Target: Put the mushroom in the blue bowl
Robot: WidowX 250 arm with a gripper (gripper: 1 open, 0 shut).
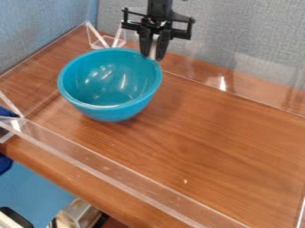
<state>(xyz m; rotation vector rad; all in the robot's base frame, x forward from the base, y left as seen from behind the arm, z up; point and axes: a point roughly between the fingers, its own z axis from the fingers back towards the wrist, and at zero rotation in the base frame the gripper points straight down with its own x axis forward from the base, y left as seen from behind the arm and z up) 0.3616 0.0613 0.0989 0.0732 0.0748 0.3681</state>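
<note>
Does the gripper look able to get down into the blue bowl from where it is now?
Probably yes. The gripper hangs pointing down just above and behind the blue bowl, jaws shut. The bowl's mouth is open and nothing stands between them. Whether it holds the mushroom cannot be made out.

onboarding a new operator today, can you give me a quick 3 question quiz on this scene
1. True or false: the blue bowl has the mushroom lying inside it.
2. Where is the claw relative to the bowl?
A. Below the bowl's near edge in the picture
B. Above the bowl's far right rim in the picture
C. Down inside the bowl, touching its bottom
3. Fill in: the claw's fingers point ____ and stand close together.

Key
1. False. The bowl's inside shows only glossy blue; no mushroom is there.
2. B.
3. Down. Whether the mushroom is pinched between them is too small and dark to tell.
</note>
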